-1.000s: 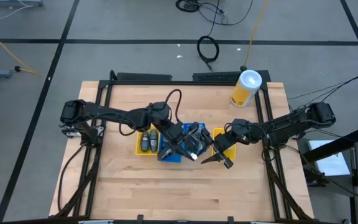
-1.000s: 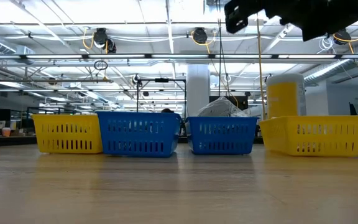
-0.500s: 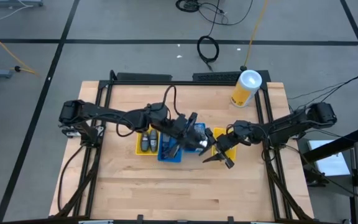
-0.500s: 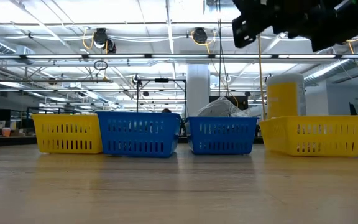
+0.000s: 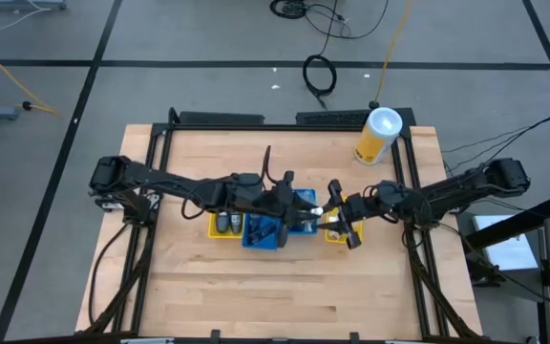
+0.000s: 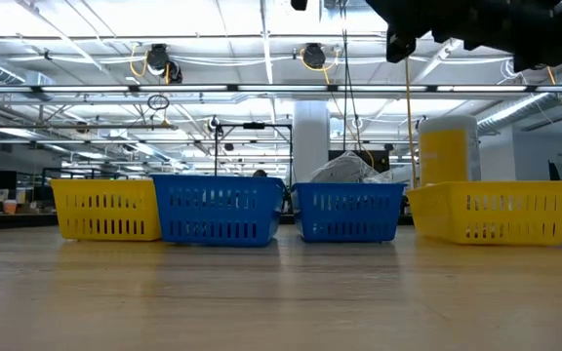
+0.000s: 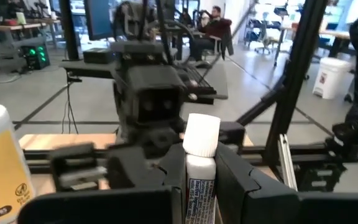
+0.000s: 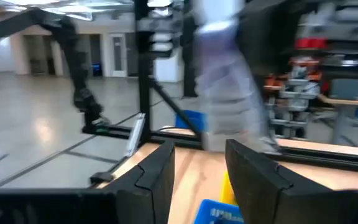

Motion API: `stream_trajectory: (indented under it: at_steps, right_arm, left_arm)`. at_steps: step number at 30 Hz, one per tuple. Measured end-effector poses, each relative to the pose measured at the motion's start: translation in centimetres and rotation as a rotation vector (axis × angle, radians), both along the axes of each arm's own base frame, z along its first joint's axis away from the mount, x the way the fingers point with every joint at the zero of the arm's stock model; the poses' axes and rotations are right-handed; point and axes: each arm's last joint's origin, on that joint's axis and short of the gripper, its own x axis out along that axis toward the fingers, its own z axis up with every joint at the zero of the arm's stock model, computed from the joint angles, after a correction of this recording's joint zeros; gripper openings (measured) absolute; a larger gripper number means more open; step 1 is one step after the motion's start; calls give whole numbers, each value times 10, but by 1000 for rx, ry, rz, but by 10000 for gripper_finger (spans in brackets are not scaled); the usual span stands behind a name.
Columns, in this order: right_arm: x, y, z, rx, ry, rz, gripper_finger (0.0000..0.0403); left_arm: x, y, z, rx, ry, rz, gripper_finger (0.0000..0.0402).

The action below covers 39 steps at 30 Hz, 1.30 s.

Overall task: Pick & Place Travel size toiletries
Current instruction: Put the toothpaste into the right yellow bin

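My left gripper (image 5: 301,210) is raised over the row of bins and is shut on a white toiletry tube (image 7: 200,177) with a white cap (image 7: 202,134). The tube's tip (image 5: 319,208) points toward my right gripper (image 5: 336,216). That gripper is open and faces the tube from the table's right; the tube (image 8: 224,87) shows blurred just beyond its spread fingers (image 8: 154,177), and I cannot tell whether they touch it. Grey-black bundles (image 5: 223,220) lie in the left yellow bin. My left gripper pinches the tube's body (image 7: 199,186) between its two fingers (image 7: 241,183). The cap end sticks out past the fingertips. The fingers come level from the table's left and lie along the tube. The tube is lifted clear above the bins.
Several bins stand in a row mid-table: yellow (image 6: 105,208), blue (image 6: 218,208), blue (image 6: 349,210), yellow (image 6: 496,210). A large yellow canister (image 5: 378,135) with a white lid stands at the far right corner. Bare wood lies toward the near edge (image 5: 275,296).
My left gripper has moved toward the table's right, turning level, and has carried the tube along. My right gripper has swung up from pointing down toward the near edge. It now faces the left gripper, closer to it.
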Motion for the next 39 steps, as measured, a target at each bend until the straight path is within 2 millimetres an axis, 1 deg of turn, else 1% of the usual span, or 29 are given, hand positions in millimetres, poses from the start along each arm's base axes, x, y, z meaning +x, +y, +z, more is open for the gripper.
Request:
stream_trajectory:
  at_steps: [5,13,17,19,22,25,30,35,39]
  right_arm:
    - [-1,-3,3,-5,-18,-95,137]
    - [-2,-3,9,-1,-88,-92,157]
    - [-1,-3,9,-3,-89,-94,164]
    - [1,-2,11,-4,-93,-91,167]
    - [8,-1,18,-6,-114,-66,169]
    - [17,0,19,-30,-90,-66,170]
    - [22,0,14,-40,-47,-81,170]
    - [21,0,16,-37,-56,-82,158]
    - [21,0,16,-37,-54,-85,127]
  left_arm:
    - [-1,-4,-1,11,12,-12,42]
    - [0,-2,-3,16,28,0,42]
    - [0,0,-3,30,29,27,42]
    - [0,0,-3,39,23,29,42]
    - [5,2,-7,37,13,40,42]
    - [10,3,-14,30,9,20,42]
    - [10,4,-16,36,25,24,42]
    - [9,5,-13,38,18,25,42]
    - [9,5,-14,37,24,29,42]
